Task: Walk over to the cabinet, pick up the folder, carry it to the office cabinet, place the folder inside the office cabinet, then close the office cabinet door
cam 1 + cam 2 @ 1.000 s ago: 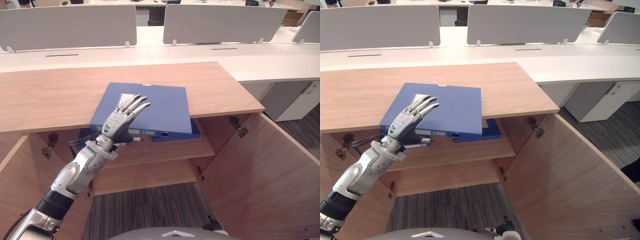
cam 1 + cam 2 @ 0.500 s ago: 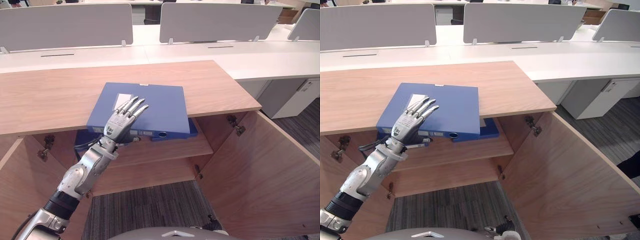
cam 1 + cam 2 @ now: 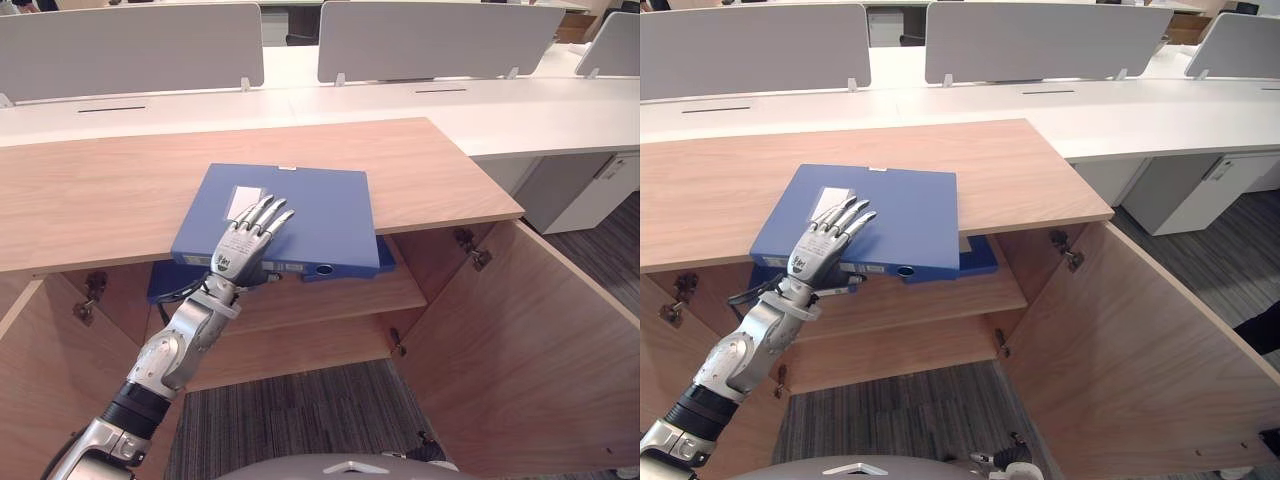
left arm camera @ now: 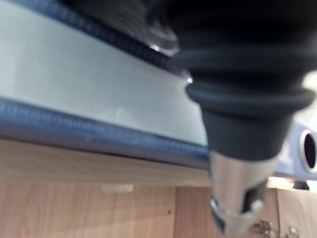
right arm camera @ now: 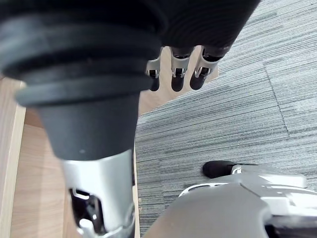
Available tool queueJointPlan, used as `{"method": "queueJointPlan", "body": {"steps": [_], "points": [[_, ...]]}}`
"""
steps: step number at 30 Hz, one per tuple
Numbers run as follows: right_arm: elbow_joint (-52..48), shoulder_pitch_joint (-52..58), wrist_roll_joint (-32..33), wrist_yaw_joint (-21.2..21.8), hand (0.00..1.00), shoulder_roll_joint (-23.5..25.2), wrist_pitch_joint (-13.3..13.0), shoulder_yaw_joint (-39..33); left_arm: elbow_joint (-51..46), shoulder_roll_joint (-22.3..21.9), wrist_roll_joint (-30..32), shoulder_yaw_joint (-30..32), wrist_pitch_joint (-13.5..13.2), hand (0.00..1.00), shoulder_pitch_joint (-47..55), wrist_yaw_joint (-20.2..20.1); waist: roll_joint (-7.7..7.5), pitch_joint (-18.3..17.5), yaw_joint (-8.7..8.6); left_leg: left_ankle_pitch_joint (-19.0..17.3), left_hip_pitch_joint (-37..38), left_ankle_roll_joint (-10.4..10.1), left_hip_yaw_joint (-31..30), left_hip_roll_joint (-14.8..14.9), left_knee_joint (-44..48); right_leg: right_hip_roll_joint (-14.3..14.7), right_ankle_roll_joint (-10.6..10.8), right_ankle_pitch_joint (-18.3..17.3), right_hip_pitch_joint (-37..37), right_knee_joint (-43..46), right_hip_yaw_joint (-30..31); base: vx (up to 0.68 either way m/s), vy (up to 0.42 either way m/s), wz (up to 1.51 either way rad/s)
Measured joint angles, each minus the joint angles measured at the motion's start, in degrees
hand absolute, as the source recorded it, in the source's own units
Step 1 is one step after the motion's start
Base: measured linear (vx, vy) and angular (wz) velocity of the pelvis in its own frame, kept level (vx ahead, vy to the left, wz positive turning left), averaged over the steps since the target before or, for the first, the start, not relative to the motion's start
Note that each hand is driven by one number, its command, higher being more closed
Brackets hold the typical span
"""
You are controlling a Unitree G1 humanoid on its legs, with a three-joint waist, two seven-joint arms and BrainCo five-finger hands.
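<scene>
I see a run of white desks [image 3: 300, 98] across twelve o'clock. On them stand a grey divider screen [image 3: 130, 48] at eleven and a second grey screen [image 3: 440, 40] at one. A dark slot [image 3: 104, 109] cuts the desktop at ten. At three, a white pedestal unit [image 3: 578, 195] sits under the desk. Grey striped carpet [image 3: 300, 420] covers six.
</scene>
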Motion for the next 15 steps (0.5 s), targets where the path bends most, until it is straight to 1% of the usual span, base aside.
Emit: {"method": "queueJointPlan", "body": {"steps": [4, 9, 12, 15], "points": [[0.00, -0.04, 0.01, 0.00, 0.00, 0.00, 0.01, -0.02, 0.83, -0.46, 1.10, 0.46, 0.63, 1.00, -0.04, 0.46, 0.01, 0.01, -0.13, -0.08, 0.18, 0.04, 0.33, 0.00, 0.00, 0.01, 0.00, 0.00, -0.01, 0.00, 0.40, 0.00, 0.000, -0.04], [0.00, -0.01, 0.02, 0.00, 0.00, 0.02, 0.02, -0.10, 2.56, -0.51, 2.17, 0.73, 1.09, 1.00, -1.56, 2.61, -0.04, 0.05, -0.15, -0.31, 0.69, 0.10, 0.90, 0.02, -0.01, 0.03, 0.01, 0.00, 0.19, -0.01, 0.88, -0.01, -0.006, -0.06], [0.00, -0.02, 0.02, 0.00, 0.00, 0.02, 0.02, -0.19, 2.66, -1.08, 2.71, 2.40, 1.19, 1.00, -2.76, 2.70, -0.04, 0.06, -0.28, -0.31, 0.72, 0.11, 0.91, 0.02, -0.01, 0.03, 0.02, 0.00, 0.19, -0.01, 0.89, -0.01, -0.008, -0.01], [0.00, 0.02, 0.04, 0.00, 0.00, 0.00, 0.06, -0.75, 2.77, -1.18, 2.66, 3.41, 1.86, 1.00, -3.62, 2.82, -0.04, 0.06, -0.37, -0.31, 0.72, 0.10, 0.91, 0.03, -0.01, 0.04, 0.02, -0.01, 0.19, -0.02, 0.88, 0.00, 0.000, 0.00]]}}
